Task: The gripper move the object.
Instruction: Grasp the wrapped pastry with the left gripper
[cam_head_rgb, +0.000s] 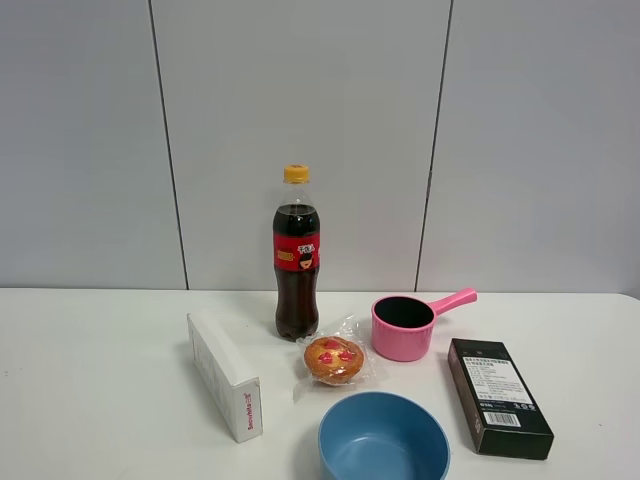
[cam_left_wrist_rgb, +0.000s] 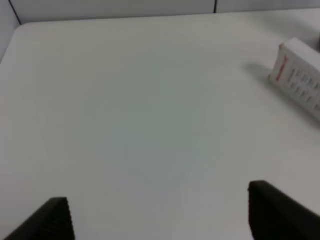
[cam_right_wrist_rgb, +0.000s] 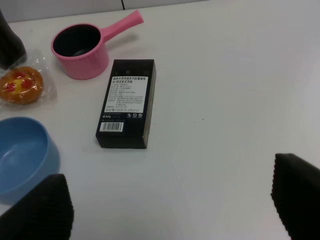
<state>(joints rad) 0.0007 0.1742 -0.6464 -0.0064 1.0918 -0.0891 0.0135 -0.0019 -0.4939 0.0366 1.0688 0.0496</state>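
Note:
The wrapped golden-brown pastry (cam_head_rgb: 334, 360) with red spots lies on the white table, between the cola bottle, the pink saucepan and the blue bowl. It also shows in the right wrist view (cam_right_wrist_rgb: 21, 85). Neither arm shows in the exterior high view. My left gripper (cam_left_wrist_rgb: 160, 220) is open over bare table, with the white box off to one side. My right gripper (cam_right_wrist_rgb: 170, 205) is open and empty above the table, with the black box between it and the saucepan, far from the pastry.
A cola bottle (cam_head_rgb: 296, 256) stands behind the pastry. A pink saucepan (cam_head_rgb: 405, 326) sits to its right, a blue bowl (cam_head_rgb: 384, 437) in front, a white box (cam_head_rgb: 224, 375) to the left, a black box (cam_head_rgb: 498, 396) at the right.

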